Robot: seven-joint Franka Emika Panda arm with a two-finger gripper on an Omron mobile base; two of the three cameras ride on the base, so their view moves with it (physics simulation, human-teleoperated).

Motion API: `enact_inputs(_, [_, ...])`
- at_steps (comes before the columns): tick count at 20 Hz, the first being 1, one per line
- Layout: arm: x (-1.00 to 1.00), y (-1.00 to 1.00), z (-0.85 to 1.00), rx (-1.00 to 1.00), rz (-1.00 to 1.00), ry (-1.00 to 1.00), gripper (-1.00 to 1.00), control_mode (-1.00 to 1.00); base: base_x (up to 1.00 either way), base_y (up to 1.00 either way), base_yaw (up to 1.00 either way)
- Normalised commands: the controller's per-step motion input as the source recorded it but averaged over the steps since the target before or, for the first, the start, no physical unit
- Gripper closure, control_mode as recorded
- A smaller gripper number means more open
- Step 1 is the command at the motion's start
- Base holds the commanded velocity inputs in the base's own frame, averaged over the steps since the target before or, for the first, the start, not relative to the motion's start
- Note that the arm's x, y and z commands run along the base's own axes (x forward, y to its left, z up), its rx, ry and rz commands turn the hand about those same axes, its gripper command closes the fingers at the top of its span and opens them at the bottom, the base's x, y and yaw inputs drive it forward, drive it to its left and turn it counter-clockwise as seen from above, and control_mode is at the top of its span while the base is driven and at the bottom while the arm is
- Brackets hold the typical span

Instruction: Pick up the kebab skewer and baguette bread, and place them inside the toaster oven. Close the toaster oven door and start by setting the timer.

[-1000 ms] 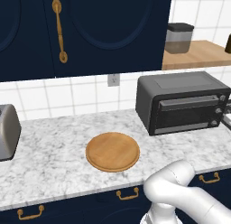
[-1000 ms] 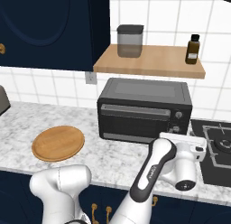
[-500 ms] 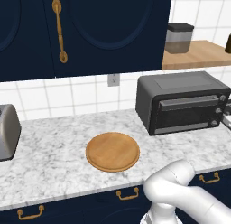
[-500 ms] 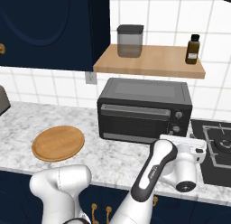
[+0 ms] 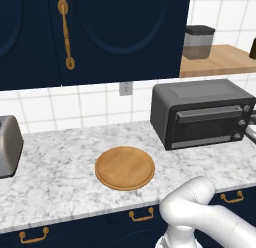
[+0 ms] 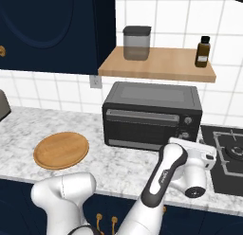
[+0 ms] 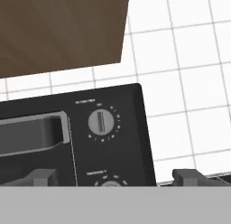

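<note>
Wooden plate (image 5: pixel 124 168) lies bare and the toaster oven door (image 6: pixel 142 127) is up against the toaster oven (image 6: pixel 152 116), so only the timer seems left: the gripper (image 7: pixel 113 177), fingers apart and empty, faces its upper knob (image 7: pixel 101 121).

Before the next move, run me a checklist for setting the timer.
1. toaster oven door shut: ok, it stands upright against the toaster oven.
2. Kebab skewer and baguette bread off the wooden plate: ok, nothing lies on it.
3. Both items inside the oven: cannot tell, the glass is dark.
4. End effector facing the control panel: ok, the upper knob sits ahead, above the gap between the finger tips.
5. Jaws apart enough to take a knob: ok, the tips stand wide apart.
6. Which knob is the timer: cannot tell, the labels are too blurred to read.
</note>
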Motion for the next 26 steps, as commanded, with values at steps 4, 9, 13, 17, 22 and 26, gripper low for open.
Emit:
enact_inputs(4, [0.03,0.00,0.02,0.23,0.00,-0.02,-1.00,-1.00,0.00,0.00,0.00])
enact_inputs(9, [0.05,0.00,0.12,0.19,0.00,-0.01,-1.00,-1.00,0.00,0.00,0.00])
enact_inputs(13, [0.00,0.00,0.08,0.19,0.00,0.00,-1.00,-1.00,0.00,0.00,0.00])
enact_inputs(17, [0.00,0.00,0.00,0.14,0.00,0.01,-1.00,-1.00,0.00,0.00,0.00])
enact_inputs(22, [0.00,0.08,0.00,0.09,0.00,0.02,-1.00,-1.00,0.00,0.00,0.00])
enact_inputs(26, [0.00,0.12,0.00,0.07,0.00,0.02,-1.00,-1.00,0.00,0.00,0.00])
